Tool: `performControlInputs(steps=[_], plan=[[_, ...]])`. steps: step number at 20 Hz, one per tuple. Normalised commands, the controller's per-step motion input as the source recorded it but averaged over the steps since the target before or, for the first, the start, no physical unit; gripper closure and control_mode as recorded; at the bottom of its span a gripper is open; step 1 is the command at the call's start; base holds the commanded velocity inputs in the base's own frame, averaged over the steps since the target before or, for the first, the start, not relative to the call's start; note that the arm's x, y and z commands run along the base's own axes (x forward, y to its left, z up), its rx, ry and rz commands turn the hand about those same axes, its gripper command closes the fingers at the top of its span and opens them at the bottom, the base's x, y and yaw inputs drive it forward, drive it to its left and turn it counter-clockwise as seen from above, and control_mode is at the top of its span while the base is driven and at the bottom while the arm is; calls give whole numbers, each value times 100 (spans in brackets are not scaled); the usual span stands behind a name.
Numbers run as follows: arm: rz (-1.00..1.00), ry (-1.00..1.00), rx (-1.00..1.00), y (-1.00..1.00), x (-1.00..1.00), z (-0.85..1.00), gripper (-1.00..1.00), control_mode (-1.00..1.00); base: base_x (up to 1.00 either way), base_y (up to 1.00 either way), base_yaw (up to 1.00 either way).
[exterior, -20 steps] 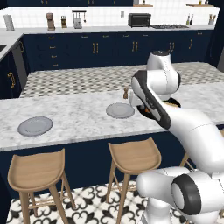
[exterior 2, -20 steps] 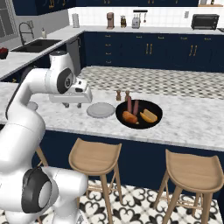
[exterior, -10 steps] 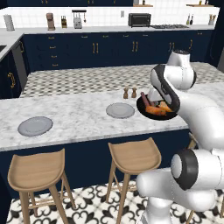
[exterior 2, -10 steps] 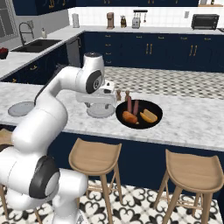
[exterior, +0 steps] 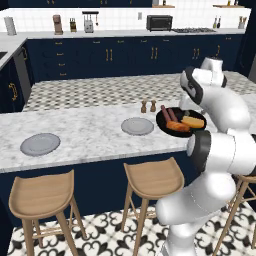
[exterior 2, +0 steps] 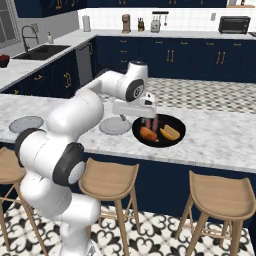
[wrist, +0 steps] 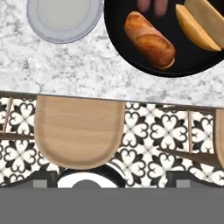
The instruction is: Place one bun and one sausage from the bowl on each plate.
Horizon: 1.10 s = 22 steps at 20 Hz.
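Note:
The black bowl (exterior: 181, 121) (exterior 2: 159, 130) (wrist: 183, 61) sits on the marble counter and holds a browned long roll (wrist: 148, 39), one split pale yellow bun (wrist: 194, 26) and two dark red sausages (wrist: 151, 4). One grey plate (exterior: 137, 126) (exterior 2: 114, 126) (wrist: 63, 17) lies bare just left of the bowl. The other grey plate (exterior: 40, 144) (exterior 2: 25, 123) lies bare far to the left. My gripper (exterior 2: 135, 117) (wrist: 113, 179) hangs open and holds nothing. It is above the counter's front edge, between the near plate and the bowl.
Two small shakers (exterior: 148, 106) stand just behind the near plate. Wooden stools (exterior: 152, 177) (exterior 2: 107, 182) (wrist: 78, 131) stand under the counter's front edge, above a patterned tile floor. My own arm blocks little of the bowl in the left base view.
The arm has swung to the right, from beside the near plate to the bowl's near-left side. The jaws have gone from about half open to wide open.

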Motion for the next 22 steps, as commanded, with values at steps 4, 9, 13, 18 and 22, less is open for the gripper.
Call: performControlInputs(steps=[4, 9, 13, 18, 22], plan=[[0, 0, 0, -2, 53, -57, -100, -100, 0, 0, 0], [0, 0, 0, 0, 53, -53, -100, -100, 0, 0, 0], [0, 0, 0, 0, 31, -40, -100, -100, 0, 0, 0], [2, -4, 0, -5, 28, -31, -100, -100, 0, 0, 0], [2, -8, 0, -3, 6, -29, -100, -100, 0, 0, 0]])
